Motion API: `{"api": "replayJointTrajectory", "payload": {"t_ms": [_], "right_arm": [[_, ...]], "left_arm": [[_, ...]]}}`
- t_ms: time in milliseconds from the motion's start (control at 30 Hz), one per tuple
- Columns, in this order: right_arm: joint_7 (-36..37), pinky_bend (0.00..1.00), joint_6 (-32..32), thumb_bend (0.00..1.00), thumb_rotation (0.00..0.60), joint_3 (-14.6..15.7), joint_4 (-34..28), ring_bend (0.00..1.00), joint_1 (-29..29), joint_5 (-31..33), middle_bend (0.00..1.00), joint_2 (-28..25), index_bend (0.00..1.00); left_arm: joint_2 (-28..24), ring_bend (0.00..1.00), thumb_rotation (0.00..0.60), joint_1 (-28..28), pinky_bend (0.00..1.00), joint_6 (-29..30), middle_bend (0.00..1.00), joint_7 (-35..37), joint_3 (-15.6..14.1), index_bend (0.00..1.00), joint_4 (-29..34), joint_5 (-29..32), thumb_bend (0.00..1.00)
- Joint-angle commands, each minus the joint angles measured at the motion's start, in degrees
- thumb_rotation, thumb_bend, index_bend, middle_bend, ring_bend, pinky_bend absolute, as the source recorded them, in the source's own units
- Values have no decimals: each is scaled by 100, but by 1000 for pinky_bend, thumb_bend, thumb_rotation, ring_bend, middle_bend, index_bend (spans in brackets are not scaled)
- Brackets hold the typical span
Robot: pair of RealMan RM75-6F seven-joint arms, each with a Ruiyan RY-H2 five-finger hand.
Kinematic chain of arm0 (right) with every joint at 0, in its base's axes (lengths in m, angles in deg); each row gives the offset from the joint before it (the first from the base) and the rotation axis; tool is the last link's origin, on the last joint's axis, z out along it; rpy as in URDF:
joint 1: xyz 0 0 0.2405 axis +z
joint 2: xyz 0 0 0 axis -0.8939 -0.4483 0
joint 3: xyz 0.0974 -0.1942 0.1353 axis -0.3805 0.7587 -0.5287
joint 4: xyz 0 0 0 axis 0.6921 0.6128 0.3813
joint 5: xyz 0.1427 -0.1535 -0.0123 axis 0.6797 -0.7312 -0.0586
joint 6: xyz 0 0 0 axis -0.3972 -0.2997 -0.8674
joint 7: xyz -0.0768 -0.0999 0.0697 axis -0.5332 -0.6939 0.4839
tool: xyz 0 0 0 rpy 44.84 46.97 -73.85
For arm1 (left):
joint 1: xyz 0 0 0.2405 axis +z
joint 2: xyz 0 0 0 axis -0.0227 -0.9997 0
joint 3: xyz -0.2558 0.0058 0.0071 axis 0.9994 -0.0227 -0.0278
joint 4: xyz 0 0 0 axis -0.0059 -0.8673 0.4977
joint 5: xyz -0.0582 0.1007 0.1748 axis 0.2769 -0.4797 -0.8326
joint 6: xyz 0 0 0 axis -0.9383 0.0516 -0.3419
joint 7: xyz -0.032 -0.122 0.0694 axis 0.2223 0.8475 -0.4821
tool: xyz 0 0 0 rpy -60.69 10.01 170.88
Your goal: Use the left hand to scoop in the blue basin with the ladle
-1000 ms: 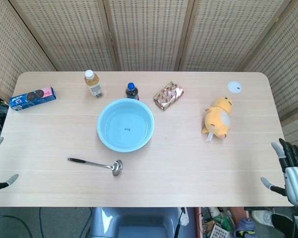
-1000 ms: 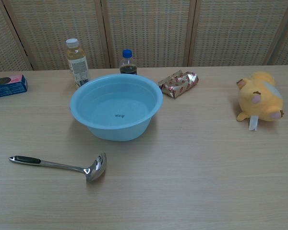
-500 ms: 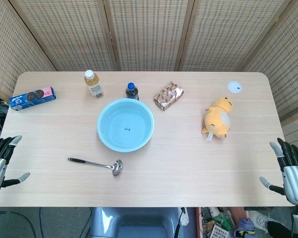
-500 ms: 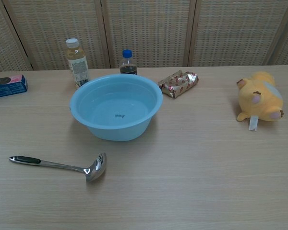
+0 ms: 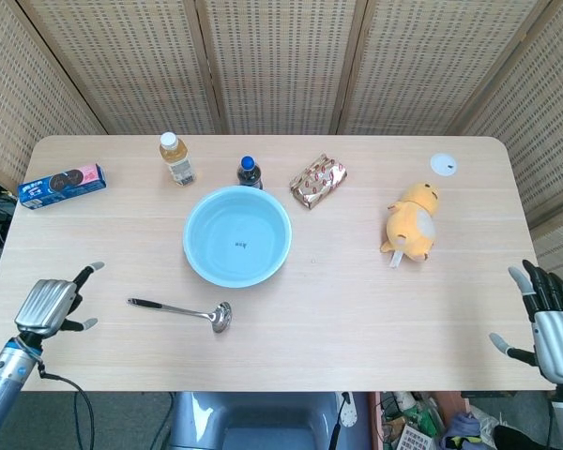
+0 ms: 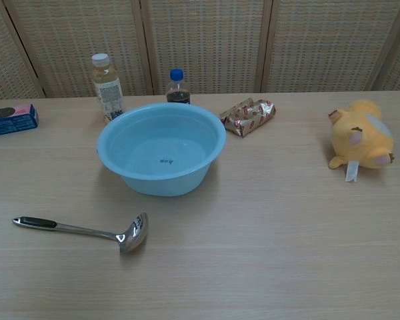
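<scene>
A light blue basin [image 5: 236, 235] [image 6: 161, 147] stands mid-table, left of centre. A steel ladle [image 5: 182, 310] [image 6: 81, 231] with a black handle lies flat in front of it, bowl end to the right. My left hand [image 5: 53, 303] hovers over the table's front left part, a short way left of the ladle's handle, fingers apart and holding nothing. My right hand [image 5: 547, 317] hangs off the table's right front corner, open and empty. Neither hand shows in the chest view.
Behind the basin stand a yellow-drink bottle [image 5: 176, 158] and a dark bottle with a blue cap [image 5: 249, 172]. A blue biscuit box [image 5: 62, 186] lies far left, a foil snack pack [image 5: 318, 180] right of the basin, a yellow plush toy [image 5: 412, 218] and a white lid [image 5: 443, 165] further right.
My left hand has come in from beyond the table's left edge and now sits over the tabletop, nearer the ladle's handle. The right hand has barely shifted. The objects have stayed put.
</scene>
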Motion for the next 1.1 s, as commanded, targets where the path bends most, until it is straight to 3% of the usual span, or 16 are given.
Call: {"api": "replayJointTrajectory", "payload": {"t_ms": [33, 367, 667, 1100], "right_arm": [[4, 0, 14, 0, 600, 2, 6, 0, 6, 11, 0, -1, 0], [58, 0, 72, 0, 600, 4, 10, 0, 22, 58, 0, -16, 0], [156, 0, 220, 0, 600, -10, 46, 0, 71, 173, 0, -45, 0], [263, 0, 266, 0, 600, -18, 80, 0, 93, 211, 0, -57, 0]], "left_arm": [[188, 975, 600, -280, 1000, -432, 1000, -233, 7, 162, -72, 230, 115], [819, 975, 600, -679, 1000, -965, 1000, -731, 95, 380, -456, 615, 116], [1353, 975, 600, -1042, 1000, -1307, 1000, -1420, 171, 403, -856, 1006, 184], [1621, 975, 600, -1140, 1000, -1214, 1000, -1950, 62, 438, -841, 1192, 234]]}}
